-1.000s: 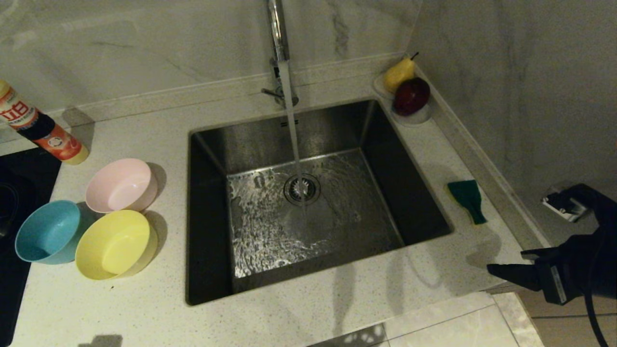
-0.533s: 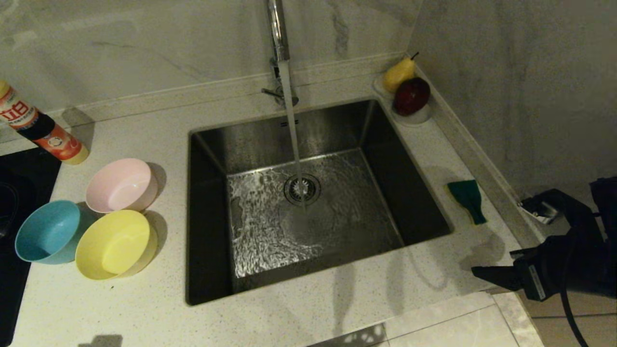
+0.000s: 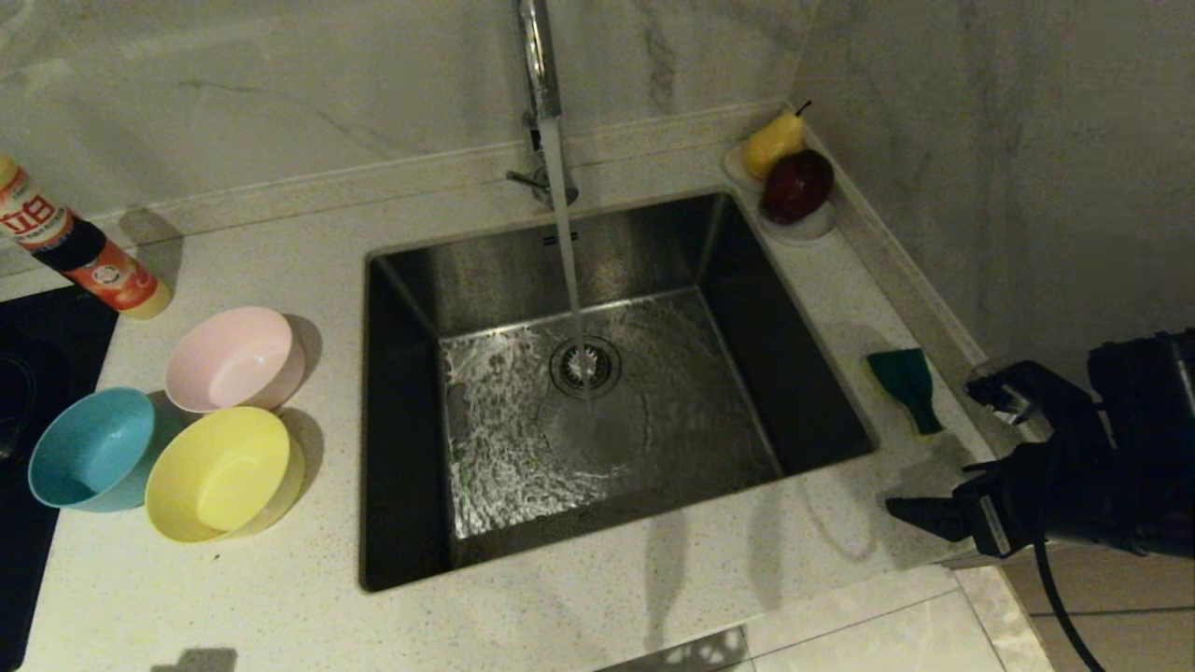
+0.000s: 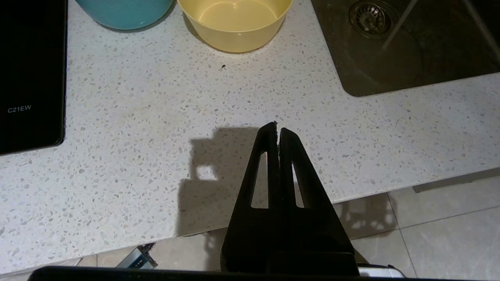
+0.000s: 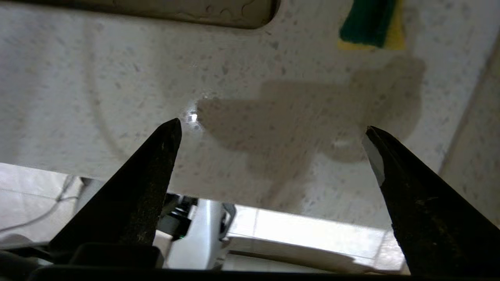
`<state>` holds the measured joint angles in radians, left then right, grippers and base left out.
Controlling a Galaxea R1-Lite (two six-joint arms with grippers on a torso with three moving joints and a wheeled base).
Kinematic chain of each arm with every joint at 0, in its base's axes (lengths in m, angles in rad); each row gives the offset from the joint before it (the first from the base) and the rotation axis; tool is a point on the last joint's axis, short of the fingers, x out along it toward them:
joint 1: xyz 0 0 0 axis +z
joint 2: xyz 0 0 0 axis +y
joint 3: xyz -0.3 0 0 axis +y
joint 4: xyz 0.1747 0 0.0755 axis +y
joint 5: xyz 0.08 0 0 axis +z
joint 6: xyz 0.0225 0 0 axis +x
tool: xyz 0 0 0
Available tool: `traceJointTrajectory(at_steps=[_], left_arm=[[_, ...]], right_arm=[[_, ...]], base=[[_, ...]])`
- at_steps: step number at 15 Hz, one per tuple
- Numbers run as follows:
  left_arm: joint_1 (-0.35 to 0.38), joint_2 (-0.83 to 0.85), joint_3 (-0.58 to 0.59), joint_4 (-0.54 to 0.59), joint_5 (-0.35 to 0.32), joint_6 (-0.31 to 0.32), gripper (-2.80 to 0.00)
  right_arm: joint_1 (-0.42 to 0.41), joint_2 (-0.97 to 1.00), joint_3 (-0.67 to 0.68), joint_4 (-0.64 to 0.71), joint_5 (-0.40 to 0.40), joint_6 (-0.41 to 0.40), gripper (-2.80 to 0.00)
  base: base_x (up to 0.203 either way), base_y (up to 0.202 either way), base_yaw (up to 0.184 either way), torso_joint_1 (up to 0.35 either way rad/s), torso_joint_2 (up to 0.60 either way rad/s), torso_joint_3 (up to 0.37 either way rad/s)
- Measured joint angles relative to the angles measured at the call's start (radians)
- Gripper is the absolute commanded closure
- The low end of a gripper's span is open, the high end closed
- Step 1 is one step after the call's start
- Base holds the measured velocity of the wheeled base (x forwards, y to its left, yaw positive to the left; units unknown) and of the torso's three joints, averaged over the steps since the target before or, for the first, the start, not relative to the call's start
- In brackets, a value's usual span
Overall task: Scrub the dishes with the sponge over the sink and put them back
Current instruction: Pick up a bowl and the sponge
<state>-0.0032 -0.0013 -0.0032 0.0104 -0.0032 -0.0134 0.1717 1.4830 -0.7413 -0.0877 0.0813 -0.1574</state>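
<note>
The right gripper (image 5: pixel 273 128) is being held wide apart and empty over the counter's (image 3: pixel 280 616) front right corner, near the sponge (image 3: pixel 906 385), which is lying green face up just right of the sink (image 3: pixel 392 523). Water is being run from the tap (image 3: pixel 540 65) into the drain. The pink bowl (image 3: pixel 233 359), blue bowl (image 3: pixel 91 462) and yellow bowl (image 3: pixel 222 473) are being kept left of the sink. The left gripper (image 4: pixel 277 130) is parked, pressed closed on nothing, above the counter's front edge.

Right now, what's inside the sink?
Inside the sink: a round drain strainer at the middle, tap water streaming onto it, spreading over the floor. No dishes. The near wall's inside is hidden.
</note>
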Motion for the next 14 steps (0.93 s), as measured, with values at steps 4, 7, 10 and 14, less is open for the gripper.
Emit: traceJointTrajectory(at_steps=[4, 7, 10, 14], left_arm=[[0.000, 0.001, 0.000, 0.000, 0.000, 0.000, 0.00], [0.000, 0.001, 0.000, 0.000, 0.000, 0.000, 0.00], [0.000, 0.001, 0.000, 0.000, 0.000, 0.000, 0.00], [0.000, 0.001, 0.000, 0.000, 0.000, 0.000, 0.00]], right_arm=[[-0.003, 0.027, -0.014, -0.030, -0.016, -0.009, -2.80], [-0.008, 0.042, -0.036, -0.051, -0.021, -0.009, -2.80], [-0.008, 0.067, -0.046, -0.129, -0.033, -0.010, -2.80], [-0.013, 0.102, -0.073, -0.157, -0.046, -0.012, -2.80]], base=[[0.000, 0.000, 0.000, 0.000, 0.00, 0.000], [0.000, 0.000, 0.000, 0.000, 0.00, 0.000], [0.000, 0.000, 0.000, 0.000, 0.00, 0.000], [0.000, 0.000, 0.000, 0.000, 0.00, 0.000]])
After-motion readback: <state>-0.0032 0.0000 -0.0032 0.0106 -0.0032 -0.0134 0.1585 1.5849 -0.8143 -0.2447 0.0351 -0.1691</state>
